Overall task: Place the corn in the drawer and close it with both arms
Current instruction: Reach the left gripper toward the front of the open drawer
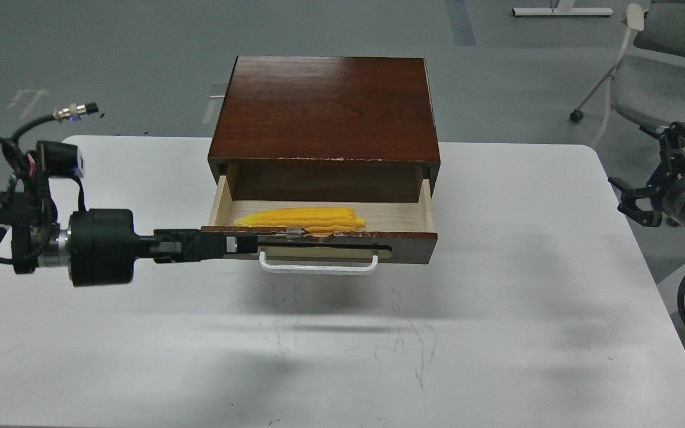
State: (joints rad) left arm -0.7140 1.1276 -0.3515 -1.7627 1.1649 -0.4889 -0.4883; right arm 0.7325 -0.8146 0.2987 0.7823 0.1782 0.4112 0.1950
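1. Drawer [405, 246] stands pulled out from the dark wood cabinet [326, 107], mid-bench [140, 356]; chipped top edge, white bar handle [319, 267] on its front.
2. Corn [299, 219] lies lengthwise inside the drawer, right behind the front panel, tip toward the drawer's left.
3. Left tool [241, 245] reaches in level across the drawer front's left part, just above the handle's left end; fingers look pressed together, nothing pinched. Contact with the panel: cannot tell.
4. Right tool [654, 172] hangs well right of the drawer, off the bench edge, claws spread, empty.
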